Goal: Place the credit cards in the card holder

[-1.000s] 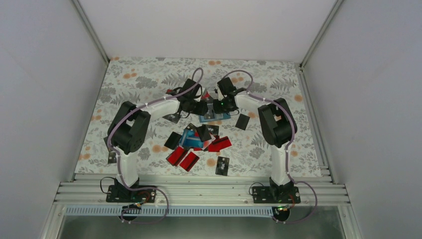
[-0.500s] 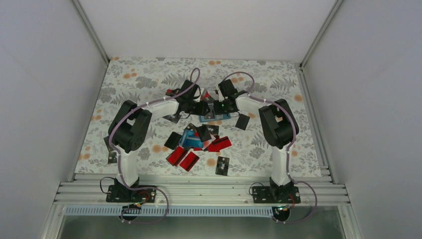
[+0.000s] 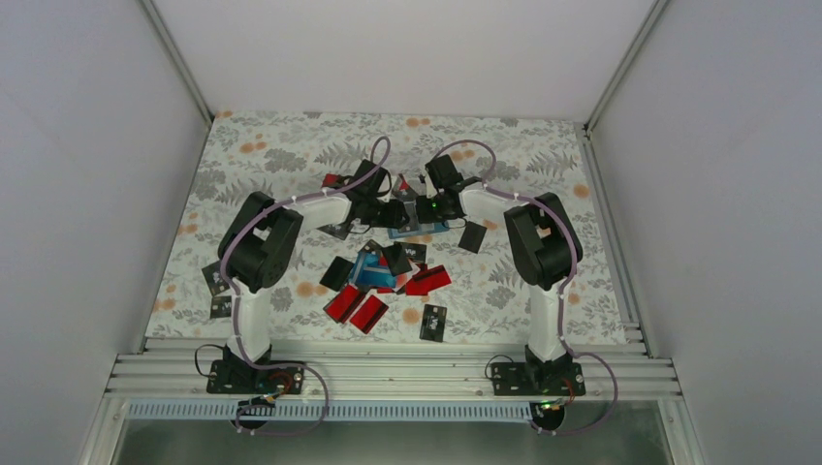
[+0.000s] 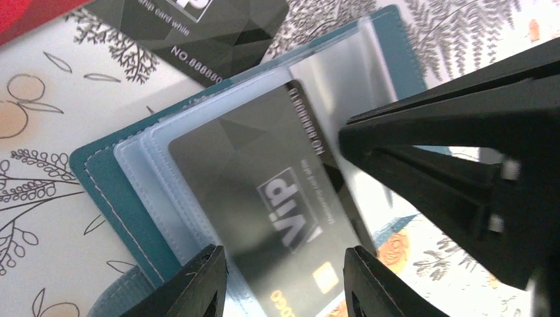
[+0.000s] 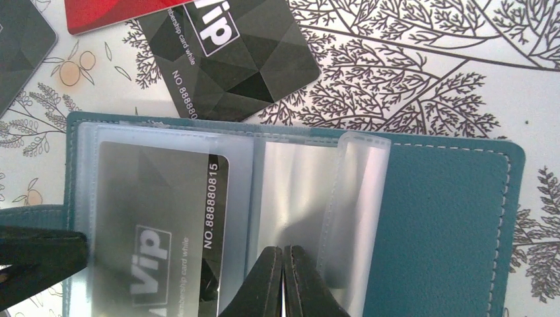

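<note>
The teal card holder (image 3: 426, 231) lies open at the middle back of the table, showing its clear sleeves (image 5: 290, 191) and inner cover (image 5: 449, 218). A black credit card (image 4: 264, 178) sits partly inside the left sleeve. My left gripper (image 4: 284, 284) straddles its width with a finger (image 5: 39, 257) on each long edge, part open. My right gripper (image 5: 284, 254) is shut, tips resting on the clear sleeves by the spine; its fingers (image 4: 422, 152) reach in from the right. More red, black and blue credit cards (image 3: 388, 271) lie heaped nearer the bases.
A loose black card (image 5: 231, 53) and a red one (image 5: 112, 13) lie just beyond the holder. Other black cards lie at the right (image 3: 472, 235), near front (image 3: 433, 320) and far left (image 3: 215, 279). White walls enclose the table.
The right gripper's jaws have closed over the sleeves. The left arm's elbow has shifted slightly back, uncovering a black card at the far left. The holder has stayed in place.
</note>
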